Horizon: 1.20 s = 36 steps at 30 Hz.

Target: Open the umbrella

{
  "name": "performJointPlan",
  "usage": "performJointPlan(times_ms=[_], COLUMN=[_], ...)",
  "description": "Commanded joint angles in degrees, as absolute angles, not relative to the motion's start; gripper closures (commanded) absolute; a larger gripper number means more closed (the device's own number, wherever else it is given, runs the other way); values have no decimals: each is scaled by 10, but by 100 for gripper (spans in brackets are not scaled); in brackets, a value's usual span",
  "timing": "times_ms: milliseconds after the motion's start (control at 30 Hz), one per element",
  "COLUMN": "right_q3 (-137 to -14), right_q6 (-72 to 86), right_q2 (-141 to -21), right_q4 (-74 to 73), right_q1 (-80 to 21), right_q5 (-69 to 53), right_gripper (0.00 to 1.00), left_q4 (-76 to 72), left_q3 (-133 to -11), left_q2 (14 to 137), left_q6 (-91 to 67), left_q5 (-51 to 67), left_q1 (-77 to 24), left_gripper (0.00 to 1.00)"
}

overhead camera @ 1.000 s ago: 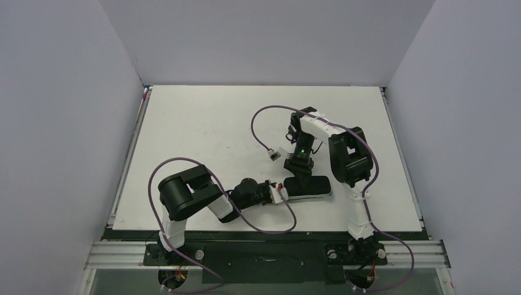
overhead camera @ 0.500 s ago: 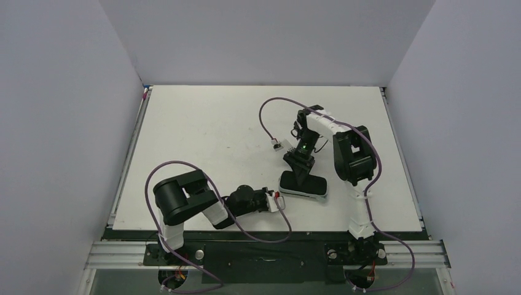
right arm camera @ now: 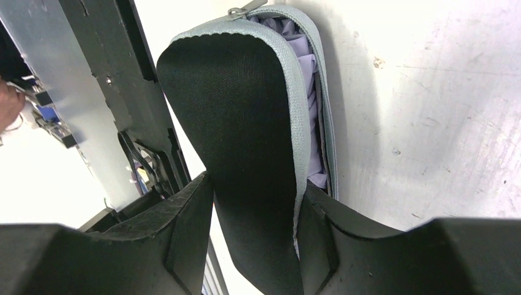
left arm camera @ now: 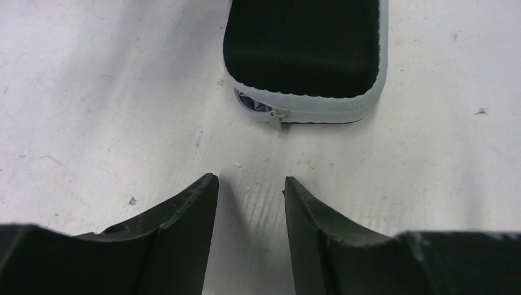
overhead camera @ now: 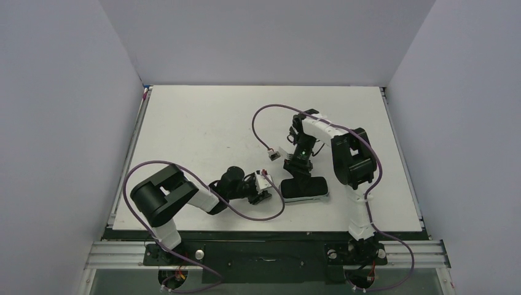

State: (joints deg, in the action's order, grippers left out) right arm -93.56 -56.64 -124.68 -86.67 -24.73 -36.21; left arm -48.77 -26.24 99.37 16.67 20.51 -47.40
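Note:
A black zip case [overhead camera: 305, 188] with grey edging lies near the table's front, right of centre. Its zip is partly undone. The folded umbrella shows only as pale lavender fabric [right arm camera: 311, 92] inside the gap, also peeking out beside the zip pull [left arm camera: 278, 115] as a sliver of lavender [left arm camera: 252, 103]. My right gripper [right arm camera: 258, 190] is shut on the case's black top flap [right arm camera: 246, 123], reaching down from the far side [overhead camera: 299, 167]. My left gripper [left arm camera: 249, 181] stands open and empty a short way left of the case [overhead camera: 265, 186], its fingertips clear of the zip pull.
The right arm's own purple cable loops above the white table to a small white connector [overhead camera: 273, 153] at the right gripper. The table's front edge and black rail [overhead camera: 264, 233] run close to the case. Grey walls enclose three sides.
My left gripper has gone from shut to open and drawn back left from the case's zip end. The right gripper tipped the case and set it back, still gripping the flap.

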Motion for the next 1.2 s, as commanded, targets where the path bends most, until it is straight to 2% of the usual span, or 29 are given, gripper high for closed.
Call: performJointPlan(times_ms=[0,233,467,600,700,833,1167], right_q3=[-927,-928,-934,-936,-936,-936,-933], right_q6=[-640,-638,-625,-620,-616,-602,-538], right_q2=[-1244,-1239,-1245,-1245,-1245,-1245,-1244], right_q4=[-798,-787,-780,-777,-771,-762,-724], right_q1=[-261,-269,-269,-270,-270,-271,-257], right_q5=[-345,-338,-337,-335,-332,-330,-319], right_gripper=[100,100,100,100,100,100,100], left_q4=[-463,-459,-477,-493,-498,-499,-547], left_q3=[-282,-321,-337,-342,-341,-337,-269], left_q2=[1014,1050,1073,1080,1080,1074,1034], left_q6=[166,176,166,150,141,127,158], left_q5=[265,301,270,255,250,242,216], left_q1=[-475,-479,-510,-519,-521,-522,-551], left_gripper=[55,53,64,74,88,100,100])
